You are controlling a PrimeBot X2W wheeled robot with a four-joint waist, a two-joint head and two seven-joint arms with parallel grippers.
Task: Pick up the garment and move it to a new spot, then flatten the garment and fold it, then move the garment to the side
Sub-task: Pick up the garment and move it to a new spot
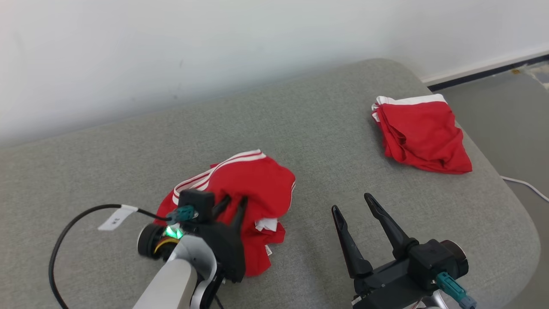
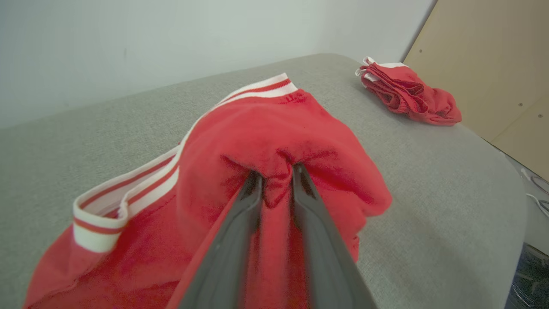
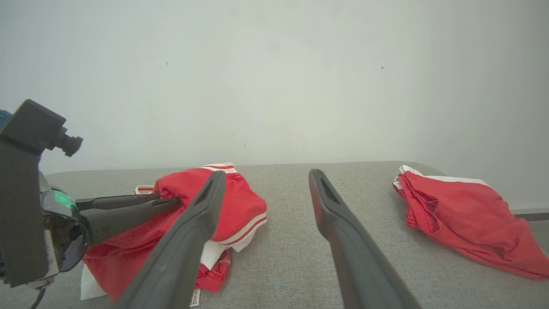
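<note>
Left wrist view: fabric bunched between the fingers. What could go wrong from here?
The left fingers pinch only a small fold of the crumpled garment; it might slip out on a lift. The folded garment sits near the edge of the grey surface; a sweep could push it off.

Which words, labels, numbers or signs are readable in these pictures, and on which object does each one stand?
No text can be read with certainty.
White tag on the black cable: dark marks, too blurred to read.
Small white label under the crumpled red garment: print too small to read.
Folded red garment: no text visible.
</note>
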